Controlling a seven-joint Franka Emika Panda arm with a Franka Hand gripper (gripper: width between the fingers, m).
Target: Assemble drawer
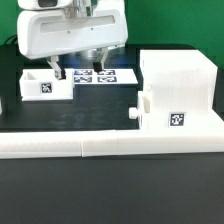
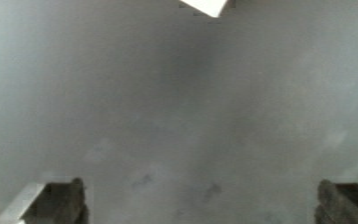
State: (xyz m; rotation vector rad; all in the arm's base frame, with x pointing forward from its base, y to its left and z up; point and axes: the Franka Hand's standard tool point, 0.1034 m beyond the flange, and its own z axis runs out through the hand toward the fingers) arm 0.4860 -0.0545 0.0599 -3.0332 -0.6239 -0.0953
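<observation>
The large white drawer housing (image 1: pixel 178 84) stands at the exterior view's right. One knobbed tray (image 1: pixel 170 115) with a tag on its front sits against the housing's front, knob pointing to the exterior view's left. The second tray (image 1: pixel 46 85) lies at the left. My gripper (image 1: pixel 78 66) hangs above the black table, apart from that tray and the marker board. Its fingers (image 2: pixel 55 203) stand wide apart and hold nothing; only bare table shows between them, plus a white corner (image 2: pixel 208 6) at the frame edge.
The marker board (image 1: pixel 101 75) lies flat at the back middle. A long low white border rail (image 1: pixel 100 146) runs along the front of the table.
</observation>
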